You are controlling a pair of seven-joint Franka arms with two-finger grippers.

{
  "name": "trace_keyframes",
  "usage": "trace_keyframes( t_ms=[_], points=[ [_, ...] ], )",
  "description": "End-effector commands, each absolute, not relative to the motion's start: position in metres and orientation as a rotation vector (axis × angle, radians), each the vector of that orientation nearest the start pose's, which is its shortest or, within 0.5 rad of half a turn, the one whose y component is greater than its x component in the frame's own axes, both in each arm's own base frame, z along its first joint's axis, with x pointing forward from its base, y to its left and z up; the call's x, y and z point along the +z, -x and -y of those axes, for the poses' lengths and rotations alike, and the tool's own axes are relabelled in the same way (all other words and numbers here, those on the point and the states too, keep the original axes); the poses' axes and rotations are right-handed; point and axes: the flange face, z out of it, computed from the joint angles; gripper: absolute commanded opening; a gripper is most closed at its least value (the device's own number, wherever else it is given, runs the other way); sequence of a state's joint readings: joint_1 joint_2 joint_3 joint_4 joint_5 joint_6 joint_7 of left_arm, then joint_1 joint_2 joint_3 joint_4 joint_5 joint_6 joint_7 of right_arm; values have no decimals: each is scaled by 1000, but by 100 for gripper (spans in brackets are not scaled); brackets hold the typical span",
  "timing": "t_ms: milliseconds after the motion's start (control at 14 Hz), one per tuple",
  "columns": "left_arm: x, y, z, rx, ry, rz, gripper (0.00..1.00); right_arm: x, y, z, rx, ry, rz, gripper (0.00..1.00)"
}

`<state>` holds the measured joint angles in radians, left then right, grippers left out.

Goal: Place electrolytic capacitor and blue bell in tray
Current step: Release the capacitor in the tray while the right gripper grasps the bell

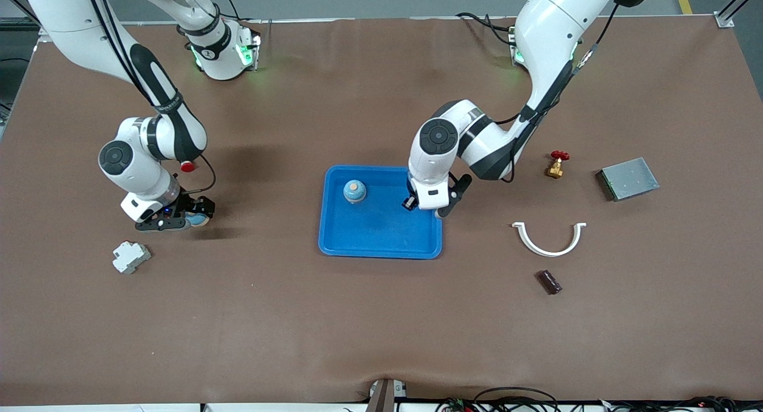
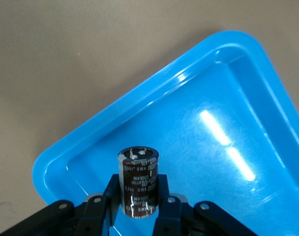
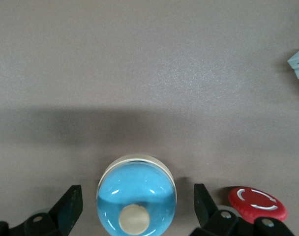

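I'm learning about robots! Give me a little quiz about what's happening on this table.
1. True or false: the left claw is shut on the dark cylindrical capacitor, over the bright-blue plastic tray.
2. Pick one. The right claw is:
A. open around a round blue bell that sits on the brown table
B. shut on a white half-ring
C. inside the tray
3. Fill the gap: the small round blue-and-tan object lies in the ____.

Key: 1 true; 2 A; 3 tray.
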<state>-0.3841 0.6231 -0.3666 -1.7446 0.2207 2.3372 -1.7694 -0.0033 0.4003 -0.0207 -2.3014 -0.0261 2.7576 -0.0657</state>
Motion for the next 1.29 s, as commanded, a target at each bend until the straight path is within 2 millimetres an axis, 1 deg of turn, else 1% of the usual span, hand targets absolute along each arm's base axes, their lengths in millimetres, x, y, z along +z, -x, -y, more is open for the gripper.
trace_keyframes(
  t_ms=[0,72,143,286,358,430,644,716,859,931,1074,1217],
  points=[
    [232,-496,446,26,2824,1450,2,178,-526,13,-96,3151,118,100],
    [223,-493,448,13,2811,1443,2,178,-526,14,-96,3152,116,91],
    [218,-491,447,-17,2798,1443,2,177,-526,14,-93,3152,116,75],
    [206,-485,448,-49,2773,1443,2,177,-526,13,-93,3151,118,39],
    [201,-479,449,-44,2764,1439,2,178,-526,13,-96,3151,120,17],
    [198,-476,450,-41,2760,1434,2,177,-526,12,-93,3151,120,0],
    [197,-473,450,-38,2753,1439,2,177,-525,8,-91,3148,117,0],
    [197,-473,450,-39,2749,1445,2,178,-526,4,-94,3146,116,0],
    [197,-471,453,-39,2752,1441,3,184,-529,-12,-104,3134,93,0],
    [197,-471,453,-40,2753,1442,5,188,-532,-24,-116,3125,50,0],
    [197,-471,453,-40,2754,1440,17,194,-536,-54,-122,3099,-25,0],
    [197,-472,453,-50,2758,1430,27,204,-538,-93,-112,3066,-125,0]
  ],
)
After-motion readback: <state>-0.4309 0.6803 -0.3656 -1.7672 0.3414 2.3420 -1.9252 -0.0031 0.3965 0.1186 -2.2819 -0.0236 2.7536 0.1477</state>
